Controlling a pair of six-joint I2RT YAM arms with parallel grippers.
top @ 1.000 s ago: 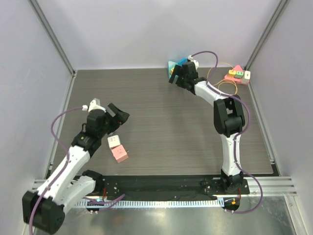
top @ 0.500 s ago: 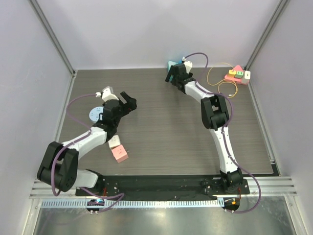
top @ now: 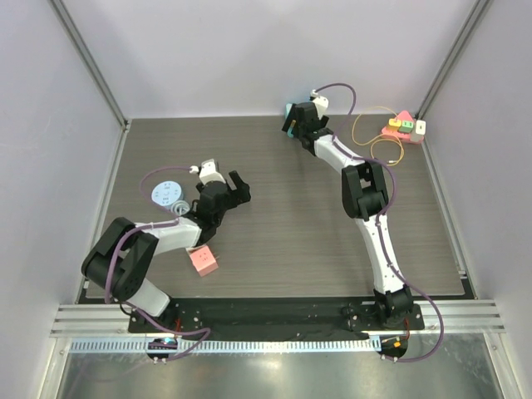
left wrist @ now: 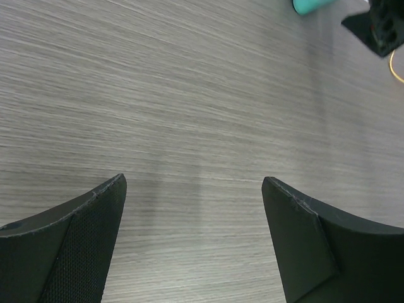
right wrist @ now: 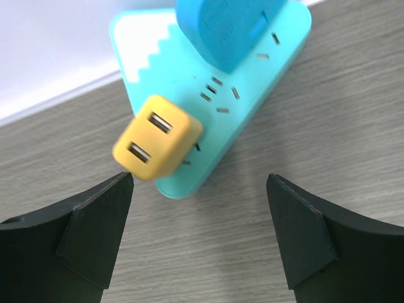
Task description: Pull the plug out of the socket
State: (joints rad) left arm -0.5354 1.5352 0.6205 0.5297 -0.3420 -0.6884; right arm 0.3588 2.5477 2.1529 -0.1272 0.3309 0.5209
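A turquoise socket strip (right wrist: pixel 252 82) lies at the back wall, small in the top view (top: pixel 288 111). A yellow USB plug (right wrist: pixel 158 146) sits in its near end and a blue plug (right wrist: pixel 227 28) sits further along it. My right gripper (right wrist: pixel 199 178) is open and empty just in front of the strip, with the yellow plug above its left finger; it also shows in the top view (top: pixel 293 126). My left gripper (top: pixel 237 189) is open and empty over bare table left of centre (left wrist: pixel 194 182).
A pink cube (top: pixel 203 261) lies beside my left arm, with a pale blue disc (top: pixel 169 193) and a grey ring (top: pixel 179 206) further left. A pink socket block (top: pixel 401 127) with a looped yellow cable (top: pixel 378 137) sits at the back right corner.
My left arm has swung right and forward toward the table's middle, uncovering the blue disc. My right gripper has shifted a little down and back toward the turquoise strip.
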